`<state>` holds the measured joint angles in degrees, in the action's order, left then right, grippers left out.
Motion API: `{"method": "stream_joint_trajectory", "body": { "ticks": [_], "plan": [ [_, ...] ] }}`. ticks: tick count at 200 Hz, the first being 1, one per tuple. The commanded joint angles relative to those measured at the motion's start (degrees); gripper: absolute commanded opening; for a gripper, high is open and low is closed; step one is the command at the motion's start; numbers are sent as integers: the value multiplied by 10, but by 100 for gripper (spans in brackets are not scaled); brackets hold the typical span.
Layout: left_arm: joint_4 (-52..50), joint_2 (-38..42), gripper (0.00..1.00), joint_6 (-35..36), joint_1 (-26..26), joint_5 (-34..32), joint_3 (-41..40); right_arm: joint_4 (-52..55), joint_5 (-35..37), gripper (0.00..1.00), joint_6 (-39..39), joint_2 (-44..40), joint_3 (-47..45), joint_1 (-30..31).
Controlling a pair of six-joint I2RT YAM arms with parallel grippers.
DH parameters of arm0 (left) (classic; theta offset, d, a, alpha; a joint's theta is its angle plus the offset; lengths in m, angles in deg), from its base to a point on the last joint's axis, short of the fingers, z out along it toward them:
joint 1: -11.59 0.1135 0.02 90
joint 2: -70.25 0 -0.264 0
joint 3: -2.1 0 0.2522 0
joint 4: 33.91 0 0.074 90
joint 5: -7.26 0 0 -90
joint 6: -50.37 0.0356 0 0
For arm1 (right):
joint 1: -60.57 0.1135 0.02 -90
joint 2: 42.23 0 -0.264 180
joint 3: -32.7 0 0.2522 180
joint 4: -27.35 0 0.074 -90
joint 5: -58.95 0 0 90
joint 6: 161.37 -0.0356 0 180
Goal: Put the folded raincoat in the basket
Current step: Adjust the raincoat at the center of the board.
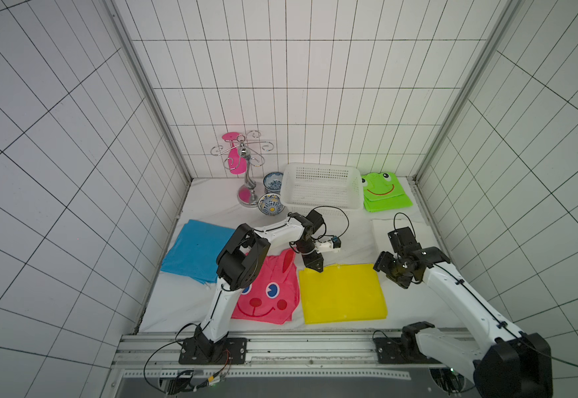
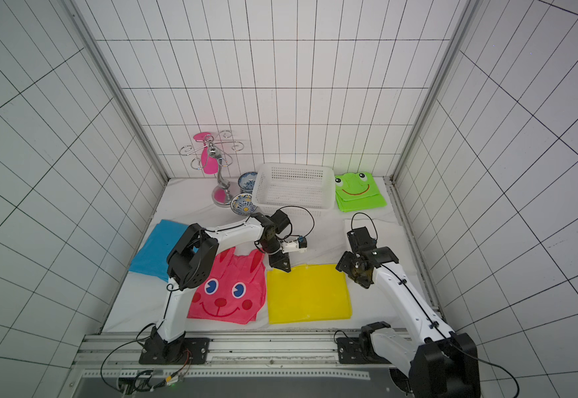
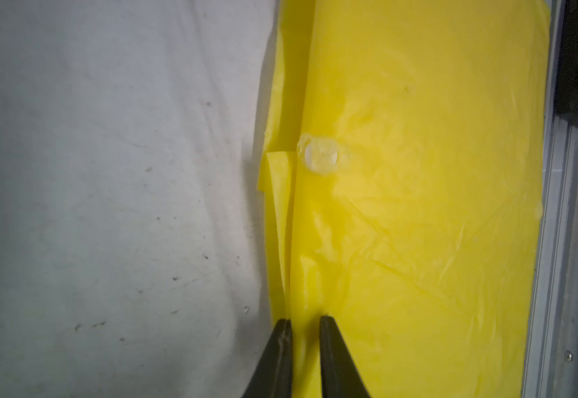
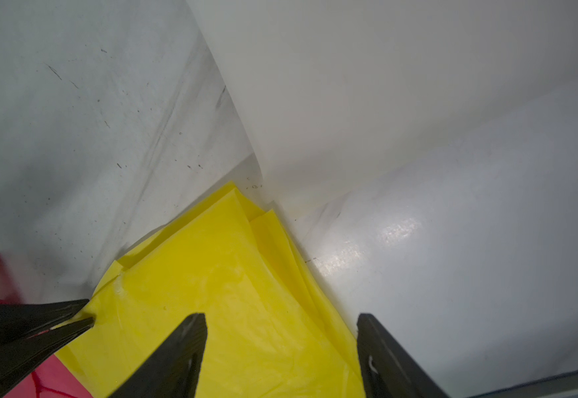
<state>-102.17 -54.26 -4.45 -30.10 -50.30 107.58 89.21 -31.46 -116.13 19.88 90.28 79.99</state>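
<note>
Left pincer (image 3: 304,318) grips the yellow raincoat (image 3: 418,206) at its far edge; right pincer (image 4: 282,315) stands open over its corner.

The yellow raincoat (image 1: 342,293) is plain. At its nine o'clock, the pink raincoat (image 1: 267,296) carries a rabbit face with blue eyes and red cheeks. The blue raincoat (image 1: 194,249) is plain. At the white bench's (image 1: 184,299) one o'clock, the green raincoat (image 1: 384,193) shows a frog face with a red smile. The basket (image 1: 318,187) is white, the bowls (image 1: 273,181) have blue-and-white patterns, and the left claw (image 3: 305,322) and right claw (image 4: 280,320) are black.
</note>
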Motion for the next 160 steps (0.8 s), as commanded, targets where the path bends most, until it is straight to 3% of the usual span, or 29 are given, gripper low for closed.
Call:
{"method": "stream_joint_trajectory", "body": {
  "ticks": [1,50,114,150,160],
  "plan": [
    [-14,16,9,13,-1,12,4,-8,2,72,-7,4,20,5],
    [-35,49,0,11,2,10,2,-13,-21,71,7,6,19,6],
    [-68,82,0,-20,2,13,-31,8,-36,72,6,12,48,32],
    [-16,93,0,-67,2,-34,-72,7,-21,73,-4,25,58,50],
    [-13,94,6,-81,2,-36,-69,4,-19,73,-4,30,59,53]
  ]
}}
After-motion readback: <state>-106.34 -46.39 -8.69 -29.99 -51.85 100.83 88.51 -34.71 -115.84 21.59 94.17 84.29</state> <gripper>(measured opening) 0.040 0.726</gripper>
